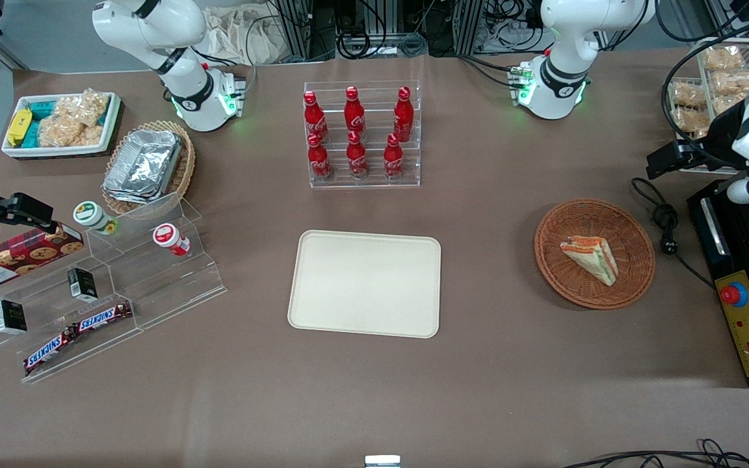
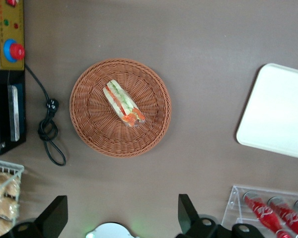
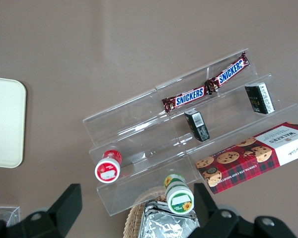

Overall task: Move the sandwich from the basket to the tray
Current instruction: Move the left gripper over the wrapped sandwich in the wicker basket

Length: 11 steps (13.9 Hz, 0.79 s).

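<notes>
The sandwich (image 1: 590, 258) (image 2: 123, 103), a clear-wrapped white wedge with orange and green filling, lies in the round reddish-brown basket (image 1: 569, 276) (image 2: 94, 126) toward the working arm's end of the table. The cream tray (image 1: 365, 283) (image 2: 280, 114) sits flat mid-table, bare, beside the basket with a stretch of table between them. My left gripper (image 1: 666, 162) (image 2: 121, 215) hangs high above the table, farther from the front camera than the basket and off to its side. It is open, its black fingers (image 2: 186, 213) spread wide with nothing between them.
A clear rack of red cola bottles (image 1: 361, 133) (image 2: 275, 213) stands farther back than the tray. A black control box with a red button (image 1: 745, 312) (image 2: 7, 49) and a coiled cable (image 1: 667, 224) (image 2: 49, 134) lie beside the basket. Snack displays (image 1: 101, 286) fill the parked arm's end.
</notes>
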Available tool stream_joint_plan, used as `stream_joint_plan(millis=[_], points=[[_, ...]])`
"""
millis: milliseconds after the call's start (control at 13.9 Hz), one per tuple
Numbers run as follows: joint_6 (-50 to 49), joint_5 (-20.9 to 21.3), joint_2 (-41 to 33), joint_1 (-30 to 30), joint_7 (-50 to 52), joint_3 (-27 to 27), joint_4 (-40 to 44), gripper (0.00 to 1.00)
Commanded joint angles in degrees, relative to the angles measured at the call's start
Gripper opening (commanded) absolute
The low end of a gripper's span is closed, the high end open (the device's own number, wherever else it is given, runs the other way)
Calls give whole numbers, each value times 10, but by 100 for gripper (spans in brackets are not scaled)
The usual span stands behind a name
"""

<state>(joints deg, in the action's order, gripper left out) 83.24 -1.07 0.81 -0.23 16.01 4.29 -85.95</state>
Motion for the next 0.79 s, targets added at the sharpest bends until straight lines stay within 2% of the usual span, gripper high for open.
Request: stream_joint_plan(millis=[0,216,720], points=[[-1,1,-4,5,79,-6,-7,100],[15,-2,-6,4,165,-25,-53,100],[225,5,-26,3,317,-26,-281,100]])
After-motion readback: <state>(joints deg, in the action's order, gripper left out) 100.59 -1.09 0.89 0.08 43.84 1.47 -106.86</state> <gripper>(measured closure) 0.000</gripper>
